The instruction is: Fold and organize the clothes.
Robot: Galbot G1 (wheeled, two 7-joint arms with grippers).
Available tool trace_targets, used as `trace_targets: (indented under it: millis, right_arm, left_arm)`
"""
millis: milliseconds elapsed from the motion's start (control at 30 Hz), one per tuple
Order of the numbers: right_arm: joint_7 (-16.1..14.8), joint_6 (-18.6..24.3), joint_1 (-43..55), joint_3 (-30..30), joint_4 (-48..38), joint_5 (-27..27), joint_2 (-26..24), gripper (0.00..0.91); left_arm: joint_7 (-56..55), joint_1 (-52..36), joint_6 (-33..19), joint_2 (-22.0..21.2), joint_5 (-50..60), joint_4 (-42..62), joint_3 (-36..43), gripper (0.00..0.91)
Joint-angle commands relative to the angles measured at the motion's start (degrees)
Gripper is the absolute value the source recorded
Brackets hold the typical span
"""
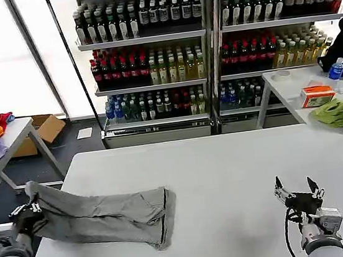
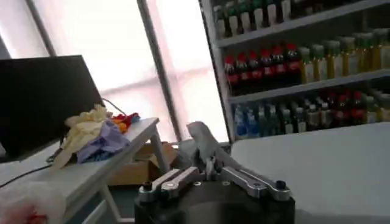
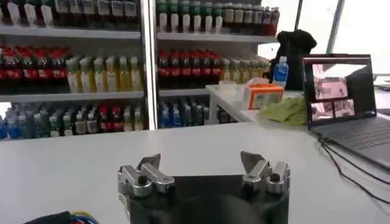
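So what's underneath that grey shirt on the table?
Under the grey shirt is the white table; anything beneath the cloth is hidden. The left pincer clamps one end at the table's edge.

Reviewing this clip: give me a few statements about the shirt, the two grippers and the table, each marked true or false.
1. The left gripper is shut on the grey shirt. True.
2. The right gripper holds a sleeve. False: it is open and empty above the table.
3. The shirt lies on the robot's left side of the table. True.
4. The shirt is folded into a neat square. False: it lies stretched long and rumpled, one end lifted at the table's edge.
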Motion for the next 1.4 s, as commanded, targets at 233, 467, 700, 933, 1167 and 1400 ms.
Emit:
trace_targets:
  millis: [233, 467, 700, 933, 1167, 1400]
  right_arm:
    - [0.1, 0.2, -1.9, 1.0, 1.8, -0.4, 1.2, 0.907]
    - [0.1, 0.2, -3.6, 1.3, 3.1, -1.4, 2.3, 0.907]
    - [0.2, 0.2, -4.8, 1.9, 4.1, -2.0, 3.1, 0.907]
    - [0.0, 0.4, -5.5, 1.9, 3.6, -2.6, 3.7, 0.907]
    - [0.0, 0.4, -5.4, 1.5, 3.0, -2.6, 4.0, 0.907]
    - [-0.1, 0.6, -5.3, 1.5, 2.4, -2.6, 3.8, 0.907]
  left_arm:
    - [-3.6, 0.4, 3.6, -9.4, 1.7, -13.4, 22.5, 0.000]
    - [-5.0, -3.9, 5.4, -9.3, 0.8, -12.7, 29.3, 0.000]
    - [-5.3, -6.5, 5.9, -9.7, 0.7, -10.4, 33.6, 0.000]
    - [-5.5, -8.6, 6.6, -10.3, 0.0, -8.4, 35.1, 0.000]
    - [-4.3, -8.4, 7.1, -10.9, 1.4, -6.5, 35.6, 0.181]
    - [-2.5, -7.3, 4.0, -12.9, -7.7, -7.7, 36.4, 0.907]
